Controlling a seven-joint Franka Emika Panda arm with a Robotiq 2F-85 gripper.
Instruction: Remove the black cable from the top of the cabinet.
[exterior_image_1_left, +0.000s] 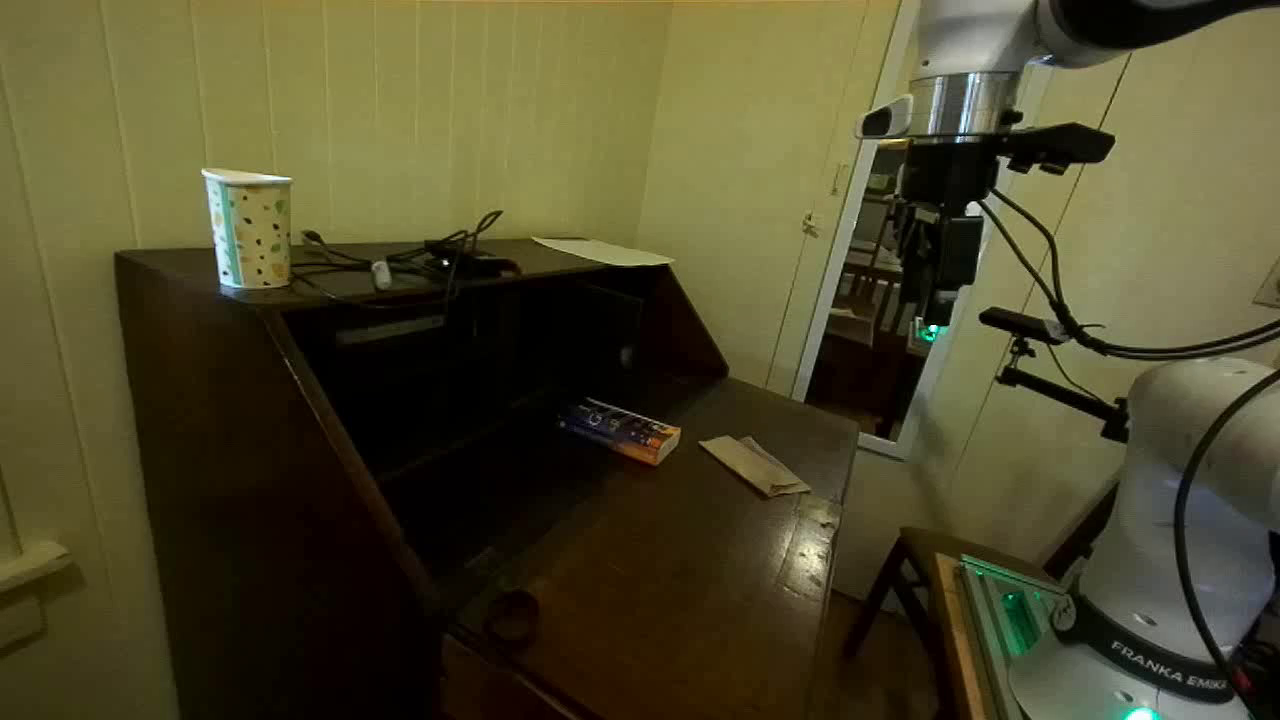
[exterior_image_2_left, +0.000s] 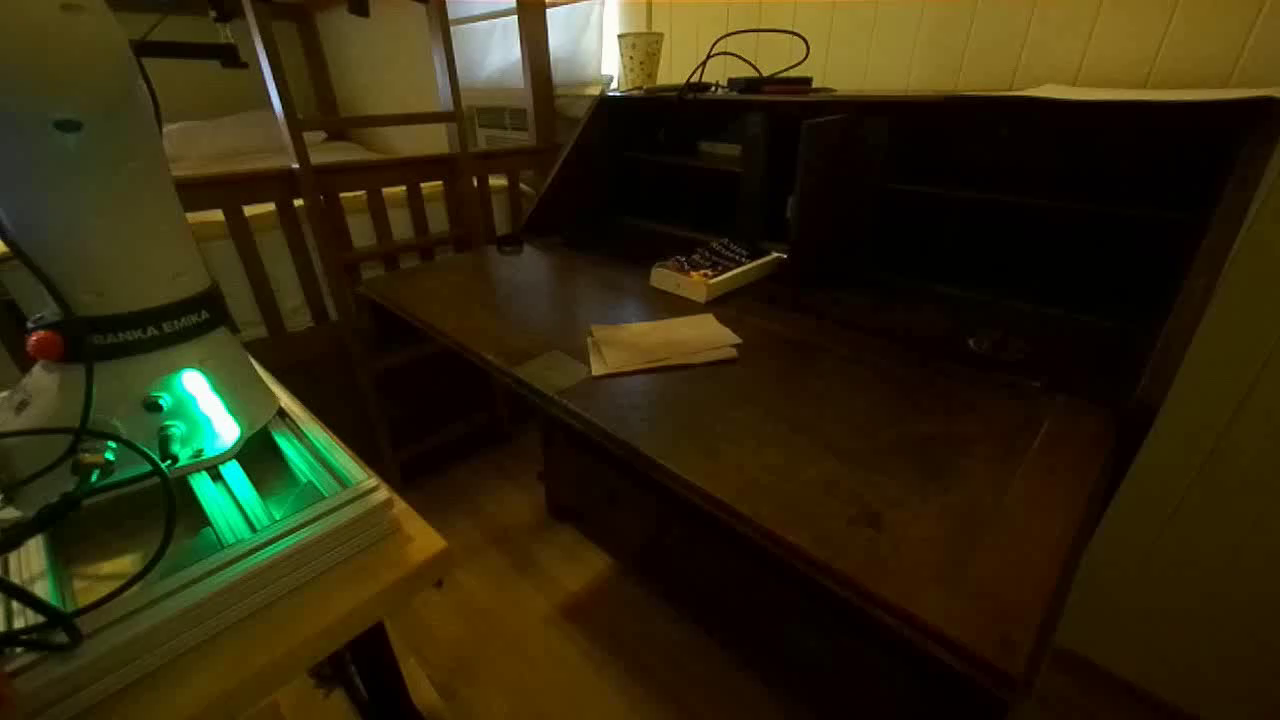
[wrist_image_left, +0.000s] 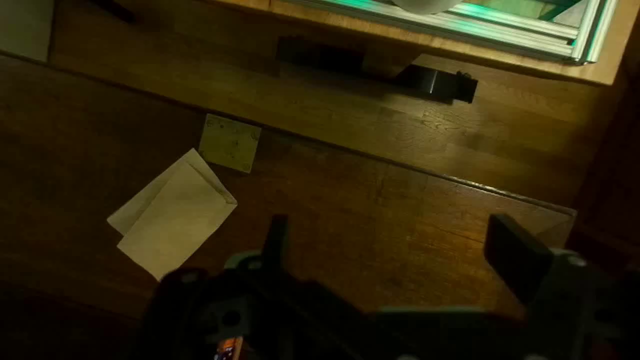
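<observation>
Black cable (exterior_image_1_left: 405, 257) lies in a loose tangle on top of the dark cabinet (exterior_image_1_left: 240, 430), upper left of the frame in an exterior view; in both exterior views a loop of it sticks up. Small white piece (exterior_image_1_left: 381, 275) sits in the tangle. Dark flat box (exterior_image_2_left: 770, 84) is up there too, cable right at it. Paper cup (exterior_image_1_left: 250, 230) stands upright left of the cable, close by; can't tell if they touch. White sheet (exterior_image_1_left: 603, 252) lies flat to the right, same top.

Lower down, on the open flap (exterior_image_1_left: 650, 580): 1 thick book (exterior_image_1_left: 620, 430) lying flat mid-frame, overlapping folded papers (exterior_image_2_left: 660, 343) near it, dark ring (exterior_image_1_left: 511, 617) toward lower middle.

Gripper (wrist_image_left: 387, 230) points down at upper right in an exterior view, well apart from the cable. Wrist view has its 2 jaws spread wide, flap wood showing between them.

Arm base (exterior_image_1_left: 1150, 560) at lower right there, on a wooden table (exterior_image_2_left: 350, 590), green light (exterior_image_2_left: 205, 410) lit. Mirror (exterior_image_1_left: 860, 330) behind the gripper. Bed frame (exterior_image_2_left: 400, 165), upper left in an exterior view.
</observation>
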